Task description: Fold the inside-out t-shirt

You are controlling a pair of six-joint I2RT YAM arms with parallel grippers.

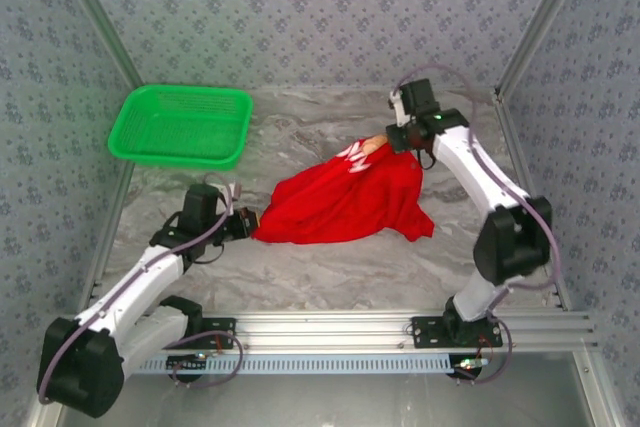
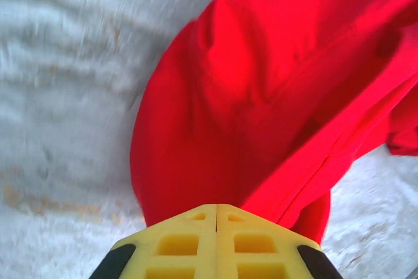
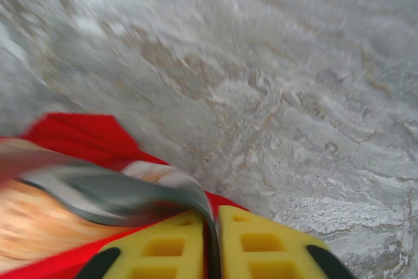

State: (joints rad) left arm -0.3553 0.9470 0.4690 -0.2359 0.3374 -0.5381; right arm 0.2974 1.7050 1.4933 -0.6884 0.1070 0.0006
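L hand (image 2: 215, 208) clamped, R hand (image 3: 214, 210) clamped

Red t-shirt (image 1: 340, 202), white-orange print (image 1: 357, 155); green basket (image 1: 180, 125); grey marbled table (image 1: 300, 277).

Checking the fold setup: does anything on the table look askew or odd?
The t-shirt is lifted and stretched out, not flat, clamped at opposite ends in the left jaws and right jaws. Nothing else stands out.
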